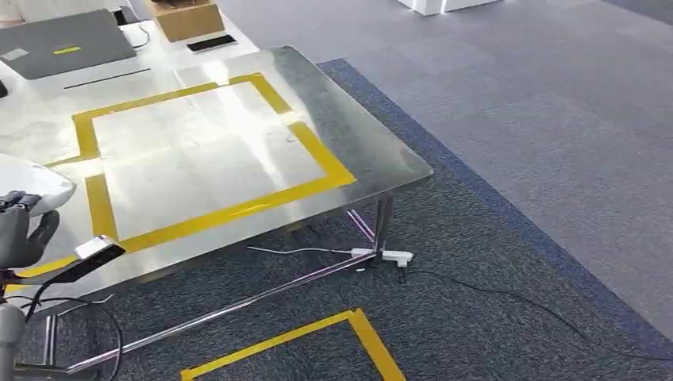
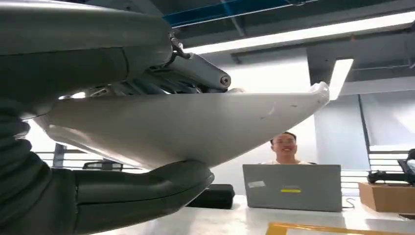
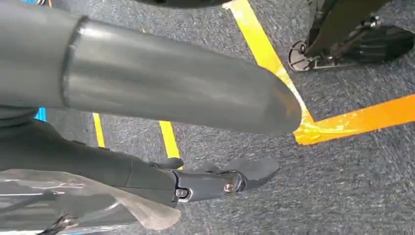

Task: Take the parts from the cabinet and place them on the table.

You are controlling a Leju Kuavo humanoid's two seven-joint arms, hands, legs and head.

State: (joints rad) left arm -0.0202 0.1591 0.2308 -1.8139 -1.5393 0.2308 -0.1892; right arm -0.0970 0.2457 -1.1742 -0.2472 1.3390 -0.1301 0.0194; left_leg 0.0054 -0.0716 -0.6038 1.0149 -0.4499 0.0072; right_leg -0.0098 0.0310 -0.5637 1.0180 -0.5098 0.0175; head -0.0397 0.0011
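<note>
A white curved part (image 2: 195,127) lies between the thick thumb and the darker fingers of my left hand (image 2: 73,58), which grips it. In the head view that hand (image 1: 20,230) and the white part (image 1: 32,182) sit at the far left, over the near left corner of the steel table (image 1: 389,159). A yellow tape rectangle (image 1: 317,151) marks the tabletop, and nothing lies inside it. My right hand (image 3: 88,152) hangs over grey carpet with its fingers (image 3: 215,178) stretched out and nothing between them and the thumb.
A grey laptop (image 1: 67,44), a cardboard box (image 1: 189,20) and a dark phone (image 1: 211,43) lie at the table's far end. A person (image 2: 285,147) sits behind the laptop. A white power strip (image 1: 389,255) and cables lie under the table. Yellow tape (image 1: 365,333) marks the carpet.
</note>
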